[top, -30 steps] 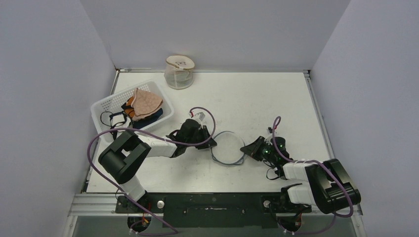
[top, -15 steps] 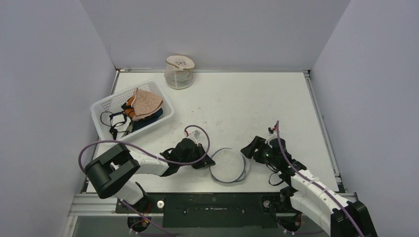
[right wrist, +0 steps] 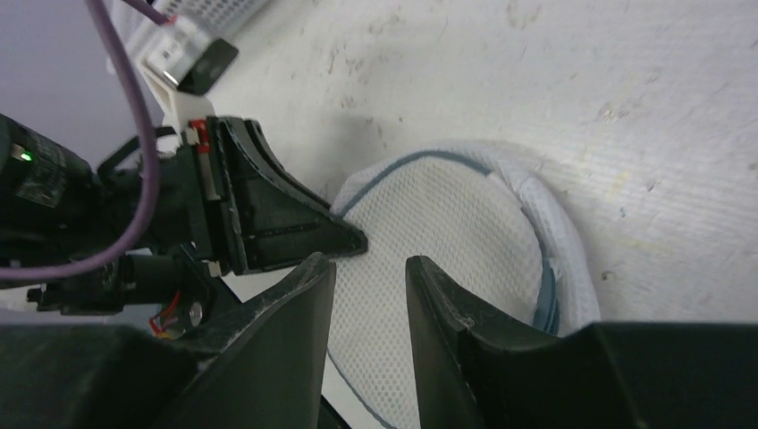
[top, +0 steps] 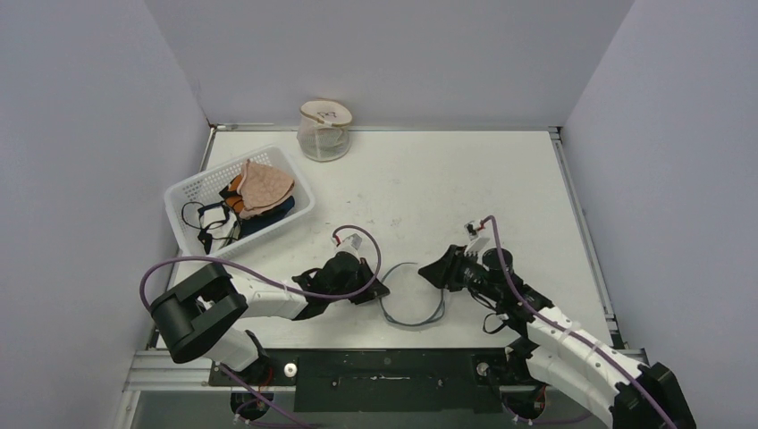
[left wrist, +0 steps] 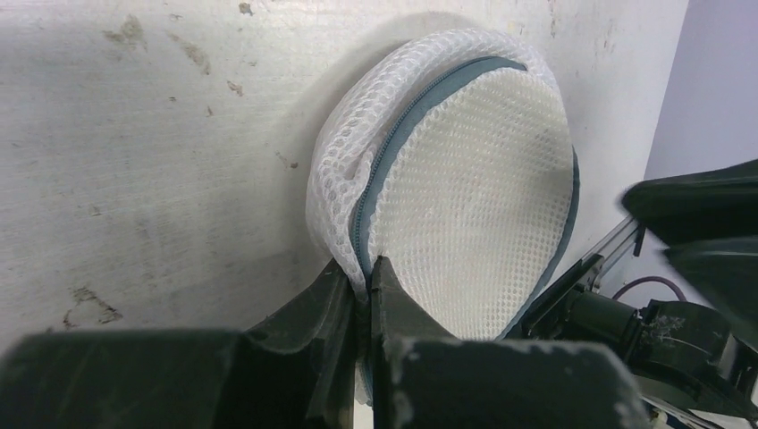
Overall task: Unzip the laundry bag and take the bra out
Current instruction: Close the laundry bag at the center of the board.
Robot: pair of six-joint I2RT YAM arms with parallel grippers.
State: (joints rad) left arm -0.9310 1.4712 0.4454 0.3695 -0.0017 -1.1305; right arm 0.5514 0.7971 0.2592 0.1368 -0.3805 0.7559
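Since half a second ago: the right pincer (top: pixel 431 272) has swung left and away from the arm bases, closing on the laundry bag (top: pixel 400 319). The bag, a flat disc then, now shows from above mostly as a grey arc. The left pincer (top: pixel 375 288) has hardly shifted.

- Laundry bag (left wrist: pixel 465 206): round white mesh pouch with a grey zipper band (left wrist: pixel 393 143). It sits on the tabletop (top: pixel 447 179) near the front edge, between the two pincers, tipped up off the surface on the left arm's side.
- Zipper: looks shut along the stretch in view.
- Contents: cannot be made out through the mesh; no bra identifiable.
- Left pincer (left wrist: pixel 366 268): fingers pressed together on the bag's rim, pinching the mesh right at the zipper band.
- Right pincer (right wrist: pixel 366 268): fingers parted with a moderate gap, nothing between them. It hangs over the bag (right wrist: pixel 447 232), facing the left pincer (right wrist: pixel 277 223) across it. Contact with the mesh cannot be told.
- Far left of the tabletop: white plastic basket (top: pixel 179 201) holding peach, orange and dark garments.
- Back edge: upright mesh bag with a beige top, well apart from the laundry bag.
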